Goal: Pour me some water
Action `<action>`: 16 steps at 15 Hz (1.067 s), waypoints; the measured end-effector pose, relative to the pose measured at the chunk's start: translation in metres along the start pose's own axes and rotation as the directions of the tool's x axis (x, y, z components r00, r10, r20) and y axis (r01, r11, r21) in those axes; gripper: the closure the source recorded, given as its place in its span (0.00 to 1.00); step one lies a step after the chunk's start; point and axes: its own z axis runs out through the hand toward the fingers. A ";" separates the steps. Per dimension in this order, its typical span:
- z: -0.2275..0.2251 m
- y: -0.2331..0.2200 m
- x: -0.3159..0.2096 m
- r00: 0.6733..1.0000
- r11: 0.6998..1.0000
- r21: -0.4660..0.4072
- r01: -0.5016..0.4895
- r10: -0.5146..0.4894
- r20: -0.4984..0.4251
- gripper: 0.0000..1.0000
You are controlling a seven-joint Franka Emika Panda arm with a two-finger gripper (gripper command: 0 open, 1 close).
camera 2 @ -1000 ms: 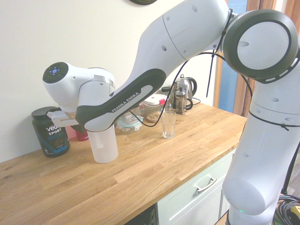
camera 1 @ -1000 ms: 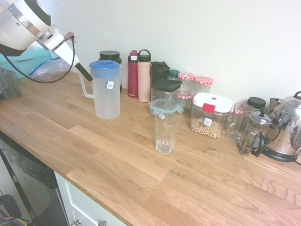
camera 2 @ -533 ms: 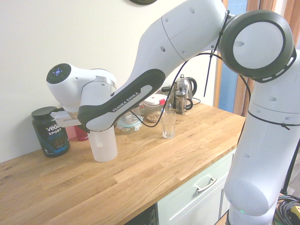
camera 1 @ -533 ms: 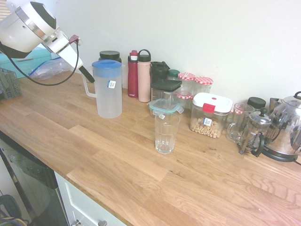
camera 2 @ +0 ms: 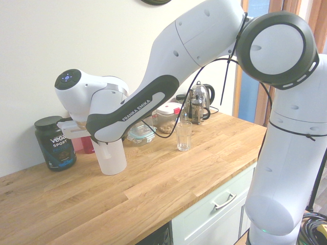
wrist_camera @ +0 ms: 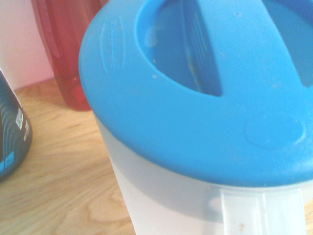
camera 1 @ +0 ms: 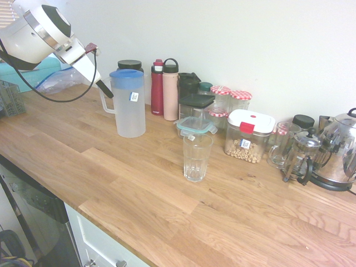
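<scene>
Where end effector (camera 1: 105,89) grips, pitcher (camera 1: 129,105) handle.

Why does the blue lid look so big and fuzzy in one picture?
Wrist view: the camera sits very close, so the blue lid fills the frame, softly blurred. First exterior view: the pitcher looks small and sharper, in bright, even light.

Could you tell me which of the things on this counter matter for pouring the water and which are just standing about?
For the job:
- pitcher with blue lid, handle at the gripper
- ribbed glass, standing empty

Just standing about:
- red bottle and pink bottle
- black tub
- cereal container
- French press
- kettle
</scene>
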 end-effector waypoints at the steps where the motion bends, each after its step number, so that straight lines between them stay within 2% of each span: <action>1: -0.005 0.003 0.003 1.000 1.000 -0.003 0.019 -0.019 0.009 1.00; 5: -0.052 0.029 0.025 0.997 0.997 0.028 0.073 -0.074 0.029 1.00; 8: -0.073 0.068 0.042 0.967 0.976 0.013 0.219 -0.219 0.129 1.00; 10: -0.070 0.094 0.061 0.924 0.944 0.018 0.331 -0.327 0.198 1.00; 12: -0.064 0.119 0.093 0.866 0.900 0.041 0.434 -0.430 0.256 1.00; 14: -0.065 0.147 0.127 0.798 0.841 0.066 0.537 -0.532 0.284 1.00; 16: -0.072 0.172 0.161 0.726 0.770 0.097 0.631 -0.630 0.276 1.00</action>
